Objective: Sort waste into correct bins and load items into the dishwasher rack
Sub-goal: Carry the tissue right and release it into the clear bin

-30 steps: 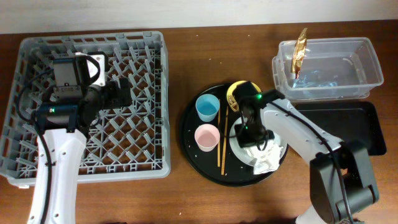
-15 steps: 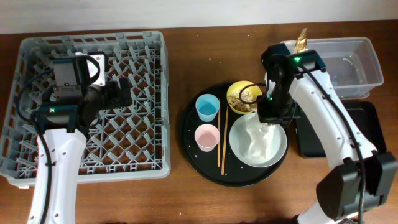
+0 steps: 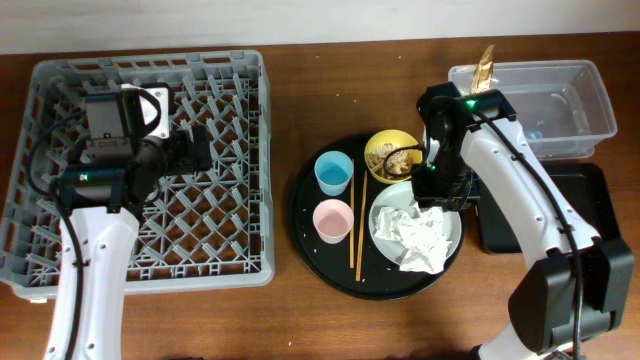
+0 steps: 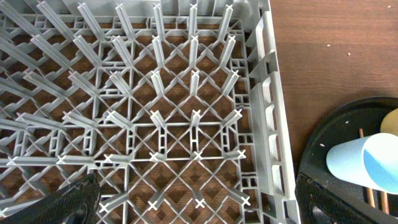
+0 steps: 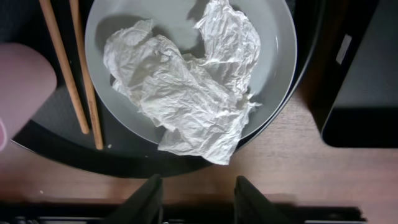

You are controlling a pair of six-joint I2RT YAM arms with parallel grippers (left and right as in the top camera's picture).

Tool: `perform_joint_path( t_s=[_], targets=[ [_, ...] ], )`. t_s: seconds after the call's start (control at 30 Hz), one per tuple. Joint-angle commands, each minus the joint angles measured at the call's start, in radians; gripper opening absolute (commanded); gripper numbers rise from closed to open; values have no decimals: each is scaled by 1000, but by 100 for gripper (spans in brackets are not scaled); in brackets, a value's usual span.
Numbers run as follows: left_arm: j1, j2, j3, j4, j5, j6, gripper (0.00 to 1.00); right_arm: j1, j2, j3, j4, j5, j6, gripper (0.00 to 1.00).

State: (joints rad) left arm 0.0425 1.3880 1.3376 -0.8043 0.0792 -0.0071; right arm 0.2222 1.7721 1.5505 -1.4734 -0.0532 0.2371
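Observation:
Crumpled white tissue lies on the pale grey plate on the round black tray; it also shows in the right wrist view on the plate. My right gripper hovers open and empty above the plate's back right. The yellow bowl holds tan food scraps. A blue cup, pink cup and chopsticks sit on the tray. The gold wrapper stands at the clear tub. My left gripper is open over the grey rack.
The round black tray sits between rack and bins. The flat black rectangular tray lies in front of the clear tub, right of the plate. Bare wooden table shows around them.
My right gripper has risen from the plate's front and moved back toward the bowl. The tissue has shifted and now lies spread on the plate, not held. The left arm is still.

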Motion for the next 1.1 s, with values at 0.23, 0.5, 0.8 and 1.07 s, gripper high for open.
perform_joint_path(
  t_s=[0.23,0.5,0.8,1.07],
  targets=[
    [6,4,20,2,11,12,99,167,-4,-400,349,89,37,52],
    [6,4,20,2,11,12,99,163,-16,-381,406,127,37,4],
    [6,4,20,2,11,12,99,-13,-93,262,29,95,33,4],
    [6,4,20,2,11,12,99,-384,50,252,612,146,90,4]
  ],
)
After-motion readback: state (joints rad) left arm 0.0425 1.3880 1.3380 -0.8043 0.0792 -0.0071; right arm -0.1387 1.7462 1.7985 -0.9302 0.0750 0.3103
